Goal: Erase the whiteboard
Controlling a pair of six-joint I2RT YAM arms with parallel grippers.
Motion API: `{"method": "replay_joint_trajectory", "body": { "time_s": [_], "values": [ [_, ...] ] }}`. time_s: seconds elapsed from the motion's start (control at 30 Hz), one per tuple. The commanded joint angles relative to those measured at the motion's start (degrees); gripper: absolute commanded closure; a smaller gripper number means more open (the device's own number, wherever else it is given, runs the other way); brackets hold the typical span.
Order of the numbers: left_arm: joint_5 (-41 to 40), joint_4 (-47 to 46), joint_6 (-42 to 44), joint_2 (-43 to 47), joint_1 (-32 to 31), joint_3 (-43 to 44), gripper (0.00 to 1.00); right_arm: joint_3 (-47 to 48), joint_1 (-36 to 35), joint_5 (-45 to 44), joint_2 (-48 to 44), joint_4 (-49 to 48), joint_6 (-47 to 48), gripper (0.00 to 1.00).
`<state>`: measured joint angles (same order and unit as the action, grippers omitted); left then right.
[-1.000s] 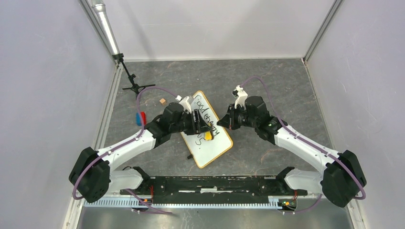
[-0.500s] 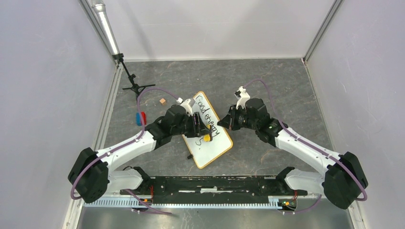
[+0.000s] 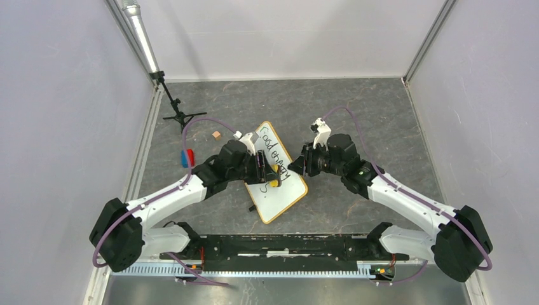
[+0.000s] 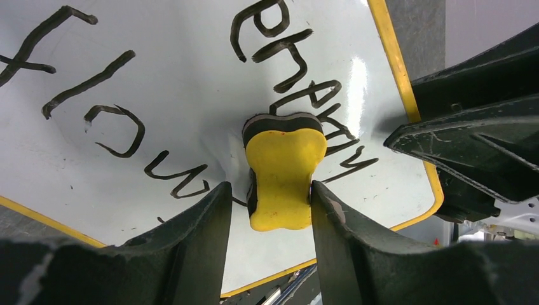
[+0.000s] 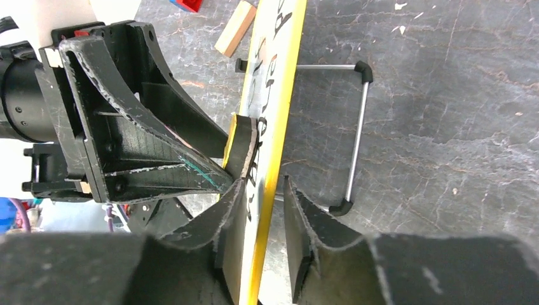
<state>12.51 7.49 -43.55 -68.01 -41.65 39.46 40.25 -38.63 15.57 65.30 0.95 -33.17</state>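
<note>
The right tool (image 5: 264, 184) had just eased from a tight pinch. Its jaws stood narrowly apart astride the edge of the whiteboard (image 3: 281, 198) at mid-frame on the counter (image 3: 381, 114), so the bracing looked weaker. The left tool (image 4: 270, 190) clamped the yellow eraser (image 4: 285, 168) against the writing. From above, the left arm hid part of the lettering.

My left pincer (image 4: 270, 190) is matt black, and the eraser (image 4: 284, 171) in it is bright yellow over a black felt layer. The whiteboard (image 4: 178, 76) is glossy white with black handwriting and a yellow-orange frame. My right pincer (image 5: 264, 184) is black too, scuffed pale at the edges. The table (image 5: 445, 127) is dark grey, veined lighter like marble. A wooden block (image 5: 235, 28) is pale tan; my cables (image 3: 208, 117) are purple.
</note>
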Motion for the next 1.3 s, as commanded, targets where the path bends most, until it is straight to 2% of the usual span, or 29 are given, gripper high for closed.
{"method": "replay_joint_trajectory", "body": {
  "time_s": [0.0,0.07,0.33,0.57,0.73,0.83,0.97,1.03,1.17,1.27],
  "values": [
    [-0.14,-0.24,0.20,1.16,-0.36,2.41,0.45,-1.46,-0.37,2.73,-0.79,-2.34,-0.21,0.69],
    [0.21,-0.28,0.22,0.63,-0.36,2.80,0.45,-1.70,-0.48,2.73,-0.32,-2.43,-0.44,0.72],
    [0.64,-1.45,-0.73,-2.31,-0.60,4.39,0.52,-1.63,-1.76,1.78,0.09,-3.63,-2.68,1.00],
    [-3.10,-0.39,-1.39,-3.67,-4.38,5.01,0.59,-0.89,-2.65,-1.09,0.93,-2.36,-5.54,1.00],
    [-8.69,3.14,-2.50,-2.08,-4.20,1.85,0.69,-0.46,-2.76,-5.10,1.02,0.17,-8.66,1.00],
    [-9.30,4.72,-3.00,-2.22,-1.51,-0.99,0.75,-0.52,-2.79,-5.60,0.96,-0.23,-10.21,1.00],
    [-3.52,0.61,-4.68,-2.81,8.06,-8.71,0.80,-0.11,-2.79,-5.66,1.26,-0.51,-10.67,1.00],
    [-3.12,0.34,-4.18,-2.64,11.08,-11.24,0.82,-0.25,-2.85,-5.50,1.39,-0.51,-10.75,1.00],
    [-3.23,-0.86,-3.69,0.27,11.14,-13.60,0.82,-0.69,-2.84,-4.89,1.85,-2.77,-10.94,1.00],
    [-6.05,0.37,-4.17,3.06,7.61,-11.99,0.81,-0.96,-2.89,-4.78,1.81,-3.30,-11.08,1.00]
  ]
}}
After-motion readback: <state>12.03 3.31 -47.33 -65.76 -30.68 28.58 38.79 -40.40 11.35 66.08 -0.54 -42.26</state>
